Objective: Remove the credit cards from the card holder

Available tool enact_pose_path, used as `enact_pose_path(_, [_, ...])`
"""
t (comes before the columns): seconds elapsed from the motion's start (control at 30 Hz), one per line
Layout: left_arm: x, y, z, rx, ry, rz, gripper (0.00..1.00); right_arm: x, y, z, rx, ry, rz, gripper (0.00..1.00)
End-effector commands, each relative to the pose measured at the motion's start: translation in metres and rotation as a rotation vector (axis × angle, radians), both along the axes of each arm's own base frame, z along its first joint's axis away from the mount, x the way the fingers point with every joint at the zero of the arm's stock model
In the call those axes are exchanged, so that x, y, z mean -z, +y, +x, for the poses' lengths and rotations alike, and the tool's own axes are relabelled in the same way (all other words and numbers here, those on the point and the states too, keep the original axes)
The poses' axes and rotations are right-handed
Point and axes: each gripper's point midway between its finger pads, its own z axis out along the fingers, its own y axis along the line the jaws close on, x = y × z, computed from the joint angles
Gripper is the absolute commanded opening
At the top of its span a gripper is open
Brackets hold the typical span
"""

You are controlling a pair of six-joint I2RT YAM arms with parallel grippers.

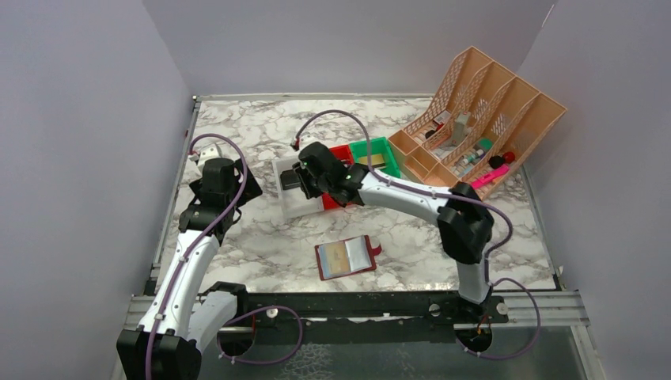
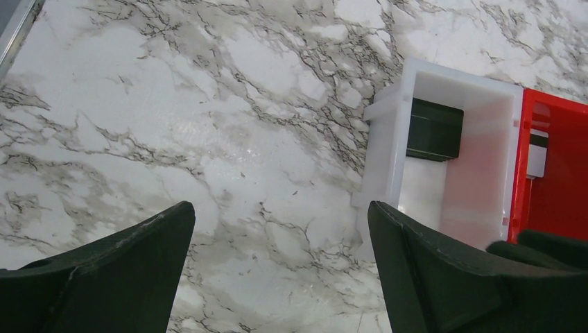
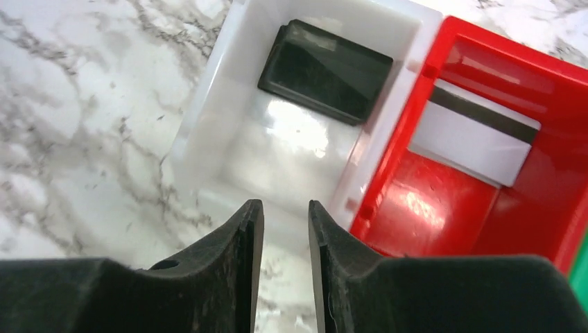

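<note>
The card holder (image 1: pixel 346 257) lies open on the marble near the front, dark red with a light-blue pocketed face. A black credit card (image 3: pixel 324 71) lies in the white bin (image 3: pixel 208 104), and a grey card with a dark stripe (image 3: pixel 475 132) leans in the red bin (image 3: pixel 555 187). My right gripper (image 3: pixel 286 208) hovers over the white bin's near rim, open by a narrow gap with nothing between its fingers. My left gripper (image 2: pixel 281 208) is wide open and empty above bare marble, left of the white bin (image 2: pixel 388 152). The left wrist view also shows the black card (image 2: pixel 434 130).
A green bin (image 1: pixel 378 154) adjoins the red bin (image 1: pixel 340 154), with something tan inside. A peach slotted organiser (image 1: pixel 483 119) holding small items stands at the back right. Grey walls enclose the table on both sides and behind.
</note>
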Motion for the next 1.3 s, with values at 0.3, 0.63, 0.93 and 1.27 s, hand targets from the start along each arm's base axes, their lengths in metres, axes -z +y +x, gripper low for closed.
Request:
enact_pose_path(0.3, [0.005, -0.074, -0.012, 0.296, -0.037, -0.305, 0.99, 0.005, -0.086, -0.109, 0.094, 0.233, 0.241, 0.47])
enact_pose_path(0.63, [0.036, -0.100, -0.033, 0.345, 0.041, -0.372, 0.99, 0.056, -0.111, -0.173, 0.180, 0.234, 0.079, 0.49])
enact_pose_path(0.93, [0.045, -0.092, -0.027, 0.293, 0.063, -0.336, 0.99, 0.077, -0.102, -0.178, 0.199, 0.194, -0.061, 0.49])
enact_pose_path(1.27, [0.042, -0.091, -0.028, 0.290, 0.046, -0.338, 0.99, 0.080, -0.091, -0.181, 0.218, 0.175, -0.085, 0.49])
